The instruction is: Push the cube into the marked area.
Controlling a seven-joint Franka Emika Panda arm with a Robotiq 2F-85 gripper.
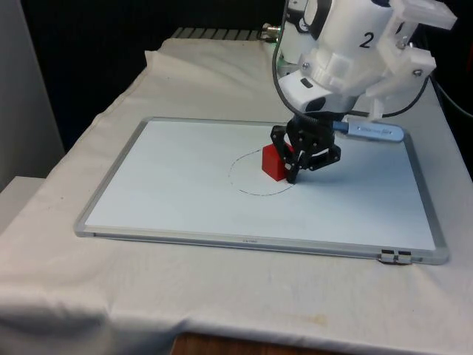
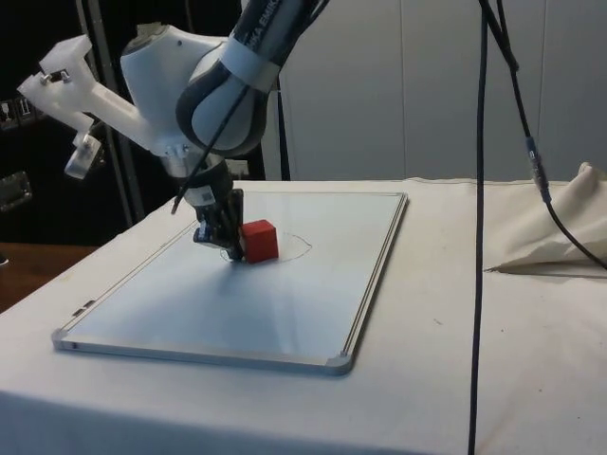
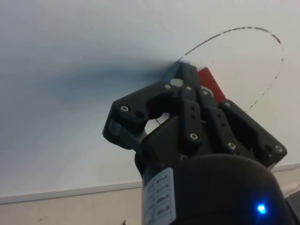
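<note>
1. The claw [image 1: 294, 171] is down at the whiteboard, its black fingers pressed together with nothing between them, as the wrist view shows [image 3: 185, 75].
2. In the side view the claw [image 2: 230, 248] stands close to upright, with its tips at or just above the board; actual contact with the board cannot be confirmed.
3. The red cube [image 1: 275, 162] sits on the board directly against the claw, on the claw's side towards the front view's left. In the side view the cube [image 2: 259, 240] appears touching the fingers.
4. The marked area [image 1: 260, 174] is a thin dashed circle drawn on the board (faint, but traceable round most of its run). The cube lies inside it, against its edge nearest the claw. The claw tips meet the line itself, as seen in the wrist view [image 3: 243, 56].
5. The whiteboard [image 1: 177, 185] has a grey frame and lies flat on the surface.
6. A blue-and-white cable plug is mounted on the robot's wrist, above the claw, towards the front view's right.
7. The surface [image 1: 222, 296] is covered by a white cloth, with some creasing at its edges.
</note>
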